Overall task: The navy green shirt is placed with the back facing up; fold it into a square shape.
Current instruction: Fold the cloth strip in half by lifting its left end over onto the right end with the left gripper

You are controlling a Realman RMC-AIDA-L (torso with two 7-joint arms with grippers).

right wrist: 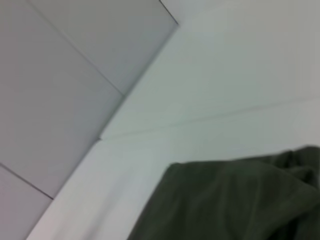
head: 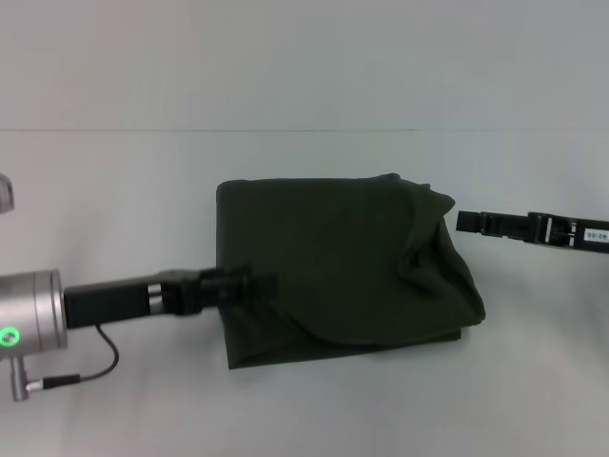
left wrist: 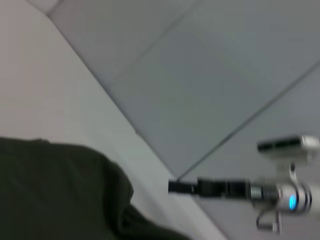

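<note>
The shirt (head: 333, 267) lies folded in the middle of the table (head: 114, 162), lumpy on its right, so the left gripper (head: 262, 284) over its left edge and the right gripper (head: 466, 223) beside it, fingers unclear, should flatten that bump gently.

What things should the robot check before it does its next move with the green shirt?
1. Navy green shirt folded into a compact block: ok.
2. Square shape: not ok, the robot's-right side is bunched and bulging.
3. Plain side up, no lettering showing: ok.
4. Left gripper at the shirt's left edge: ok; whether it grips cloth: cannot tell.
5. Right gripper off the shirt, just beside its right edge: ok.
6. Shirt fully on the white table: ok.
</note>
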